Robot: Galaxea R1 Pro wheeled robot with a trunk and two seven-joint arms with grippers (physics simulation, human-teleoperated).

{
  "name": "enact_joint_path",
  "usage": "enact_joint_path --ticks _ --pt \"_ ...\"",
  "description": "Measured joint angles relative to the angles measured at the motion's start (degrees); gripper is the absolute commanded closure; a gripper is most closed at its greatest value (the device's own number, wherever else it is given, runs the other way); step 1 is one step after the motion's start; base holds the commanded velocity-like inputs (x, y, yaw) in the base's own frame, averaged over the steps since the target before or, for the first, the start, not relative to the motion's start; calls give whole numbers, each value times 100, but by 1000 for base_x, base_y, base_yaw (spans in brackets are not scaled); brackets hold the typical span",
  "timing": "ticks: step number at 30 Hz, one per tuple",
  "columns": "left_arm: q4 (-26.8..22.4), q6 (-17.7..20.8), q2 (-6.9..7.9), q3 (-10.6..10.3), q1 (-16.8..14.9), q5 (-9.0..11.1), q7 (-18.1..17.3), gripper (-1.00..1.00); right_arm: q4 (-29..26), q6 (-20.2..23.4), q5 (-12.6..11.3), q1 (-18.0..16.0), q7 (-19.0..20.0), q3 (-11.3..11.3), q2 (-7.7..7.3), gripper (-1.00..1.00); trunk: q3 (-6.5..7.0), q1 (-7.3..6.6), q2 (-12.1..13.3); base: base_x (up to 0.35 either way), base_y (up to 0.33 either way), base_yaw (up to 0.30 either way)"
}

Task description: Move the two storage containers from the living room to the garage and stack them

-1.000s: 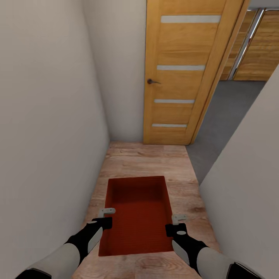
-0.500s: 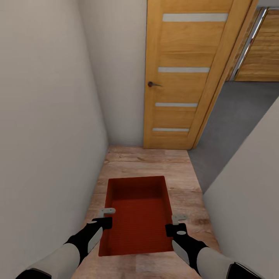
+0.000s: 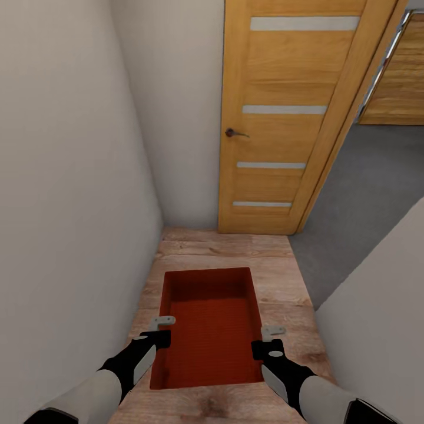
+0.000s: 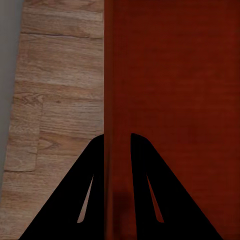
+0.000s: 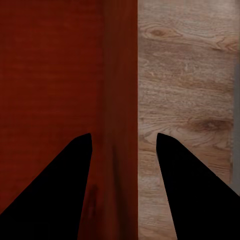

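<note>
One orange-red storage container (image 3: 209,330) hangs level above the light wood planks of a narrow hallway, held between my arms. My left gripper (image 3: 163,323) is shut on its left long wall and my right gripper (image 3: 272,331) on its right long wall. In the left wrist view the black fingers (image 4: 142,150) straddle the thin wall of the container (image 4: 175,90). In the right wrist view my right gripper (image 5: 125,135) straddles the other wall of the container (image 5: 50,75) with its fingers wider apart. The container is empty. Ahead on the right lies the dark grey garage floor (image 3: 365,194).
A wooden door (image 3: 282,118) with a dark handle (image 3: 234,133) stands open at the hallway's end, beside the opening onto the grey floor. White walls close in on the left (image 3: 65,206) and right (image 3: 383,306). A wooden panel door (image 3: 400,76) shows far right.
The whole view has advanced down the hallway: the door and grey floor are nearer and larger. The container and both grippers keep their places relative to me.
</note>
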Motion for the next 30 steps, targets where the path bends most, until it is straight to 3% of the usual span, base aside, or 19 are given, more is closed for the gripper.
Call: enact_joint_path --ticks 7,18,30 --pt "1 1 0 -2 0 2 1 100 3 0 -2 0 0 1 1 100 0 0 0 323 0 -24" --pt "-1 -9 4 -10 -2 15 -2 100 -21 -3 -2 2 -17 1 -4 100 0 1 0 301 0 -258" --pt "-25 16 12 -11 -2 -2 -3 100 -7 -16 -1 2 -17 -10 7 100 0 3 1 64 0 -290"
